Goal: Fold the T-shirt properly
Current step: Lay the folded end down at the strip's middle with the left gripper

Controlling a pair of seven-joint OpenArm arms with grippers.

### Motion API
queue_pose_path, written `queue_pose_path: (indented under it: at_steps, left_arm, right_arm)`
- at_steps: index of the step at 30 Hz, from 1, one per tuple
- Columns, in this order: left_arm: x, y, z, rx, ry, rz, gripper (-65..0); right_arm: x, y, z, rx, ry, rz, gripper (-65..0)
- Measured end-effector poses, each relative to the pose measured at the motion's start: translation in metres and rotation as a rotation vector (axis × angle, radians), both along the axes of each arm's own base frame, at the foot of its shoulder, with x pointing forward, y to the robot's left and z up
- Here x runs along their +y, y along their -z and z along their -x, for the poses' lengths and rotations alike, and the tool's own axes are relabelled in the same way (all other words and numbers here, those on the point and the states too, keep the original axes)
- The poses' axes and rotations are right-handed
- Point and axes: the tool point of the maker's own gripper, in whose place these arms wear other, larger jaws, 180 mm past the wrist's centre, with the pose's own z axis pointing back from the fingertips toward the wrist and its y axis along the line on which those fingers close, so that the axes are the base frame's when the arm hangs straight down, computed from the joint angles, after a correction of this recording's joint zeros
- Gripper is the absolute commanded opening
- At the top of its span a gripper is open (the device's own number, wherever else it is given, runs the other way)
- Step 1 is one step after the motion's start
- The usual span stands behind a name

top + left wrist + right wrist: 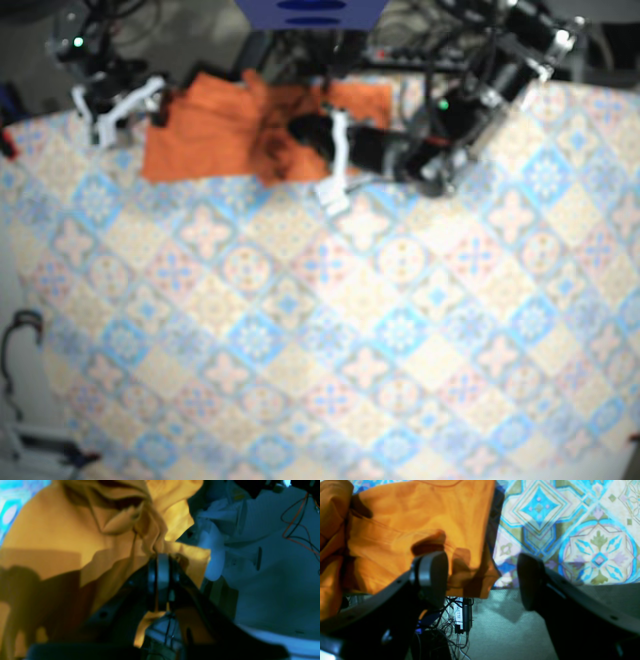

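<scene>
Two arms work at the far edge of the table (330,330), where the orange shirt (205,135) lies with its long axis along that edge. The left gripper (162,560) is pinched tight on a bunched fold near the shirt's middle. The right gripper (481,572) gapes wide and holds nothing; a shirt corner overhangs the edge just ahead of it. The cloth is flat on one side and crumpled in the middle.

White label (457,614) — partly legible, "…NETTE"
</scene>
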Motion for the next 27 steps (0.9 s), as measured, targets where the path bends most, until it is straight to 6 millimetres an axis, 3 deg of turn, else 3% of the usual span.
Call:
queue_pose_path:
  at_steps: [8, 19, 23, 27]
  left_arm:
    - [-0.015, 0.015, -0.009, 0.07, -0.061, 0.015, -65.0]
    - [-0.018, 0.004, -0.031, 0.018, -0.055, 0.026, -65.0]
    - [-0.009, 0.007, -0.032, 0.014, -0.056, 0.007, -65.0]
    - [0.017, 0.017, -0.03, 0.026, -0.054, -0.054, -65.0]
  right_arm:
    - [0.004, 0.001, 0.0, -0.004, 0.008, -0.011, -23.2]
    - [0.006, 0.001, 0.0, -0.003, 0.011, -0.019, -23.2]
    - [0.006, 0.002, 0.001, -0.003, 0.012, -0.019, -23.2]
    - [0.006, 0.001, 0.0, -0.003, 0.011, -0.019, -23.2]
